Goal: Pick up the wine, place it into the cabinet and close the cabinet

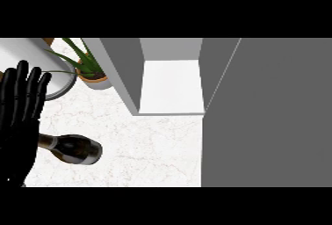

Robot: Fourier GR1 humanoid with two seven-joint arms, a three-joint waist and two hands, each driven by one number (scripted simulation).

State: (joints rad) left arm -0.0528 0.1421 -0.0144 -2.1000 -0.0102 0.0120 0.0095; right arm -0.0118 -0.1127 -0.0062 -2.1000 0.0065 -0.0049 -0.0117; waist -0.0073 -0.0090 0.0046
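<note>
My left hand (18, 118) is upright at the left edge, with the fingers (24, 77) straight and open. They hold nothing. The wine (77, 150) stands on the counter (156, 149) just beside my palm.

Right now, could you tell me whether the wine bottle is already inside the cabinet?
No, the wine bottle stands on the counter next to the left robot hand, outside the open cabinet.

bright, flat, even light
</note>
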